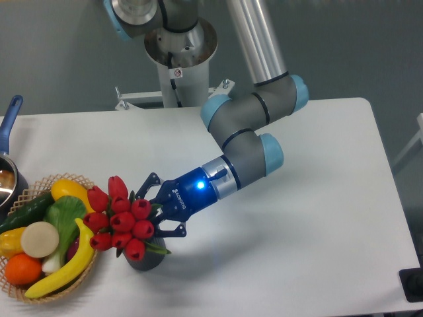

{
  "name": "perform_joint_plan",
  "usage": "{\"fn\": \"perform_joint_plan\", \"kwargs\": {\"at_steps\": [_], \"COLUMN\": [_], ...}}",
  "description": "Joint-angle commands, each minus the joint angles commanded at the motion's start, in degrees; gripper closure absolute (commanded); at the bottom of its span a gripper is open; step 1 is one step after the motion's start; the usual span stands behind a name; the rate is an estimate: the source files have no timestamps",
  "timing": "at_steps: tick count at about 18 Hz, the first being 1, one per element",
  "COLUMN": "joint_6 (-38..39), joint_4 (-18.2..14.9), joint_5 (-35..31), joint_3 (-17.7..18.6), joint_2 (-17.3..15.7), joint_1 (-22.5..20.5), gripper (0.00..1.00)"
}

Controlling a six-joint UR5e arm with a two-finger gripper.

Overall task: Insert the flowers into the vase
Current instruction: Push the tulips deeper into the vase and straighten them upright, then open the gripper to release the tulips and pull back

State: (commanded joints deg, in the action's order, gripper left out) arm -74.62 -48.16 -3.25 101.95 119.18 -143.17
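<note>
The flowers (122, 221), a tight bunch of red tulip buds with green leaves, tilt left over the vase (149, 259). Only the lower part of this small dark grey cylinder shows beneath the bunch, near the table's front edge. Where the stems meet the vase mouth is hidden by buds and leaves. My gripper (152, 212) reaches in from the right, level with the bunch. Its black fingers (149, 179) are set around the stems just behind the buds, shut on them, with the fingertips partly hidden by the flowers.
A wicker basket (30, 192) with a banana, cucumber, orange and other produce sits just left of the vase, almost touching the buds. A metal pot (8, 183) with a blue handle stands at the left edge. The arm's base (180, 53) is at the table's back.
</note>
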Motion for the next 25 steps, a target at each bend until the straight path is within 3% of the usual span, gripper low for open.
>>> {"fn": "perform_joint_plan", "kwargs": {"at_steps": [6, 7, 12, 14, 17, 24, 25], "joint_6": [0.00, -0.09, -0.09, -0.09, -0.17, -3.07, -3.16], "joint_4": [0.00, 0.09, 0.09, 0.09, 0.09, 0.09, 0.09], "joint_5": [-0.18, -0.18, -0.18, -0.18, -0.26, -1.49, -1.76], "joint_3": [0.18, 0.18, 0.26, 0.35, 0.88, 1.58, 1.76], "joint_2": [0.09, 0.09, 0.00, 0.00, -0.18, -0.53, -0.70], "joint_1": [0.00, 0.00, -0.35, -0.44, -0.53, -1.05, -1.32], "gripper": [0.59, 0.51, 0.39, 0.29, 0.27, 0.00, 0.00]}}
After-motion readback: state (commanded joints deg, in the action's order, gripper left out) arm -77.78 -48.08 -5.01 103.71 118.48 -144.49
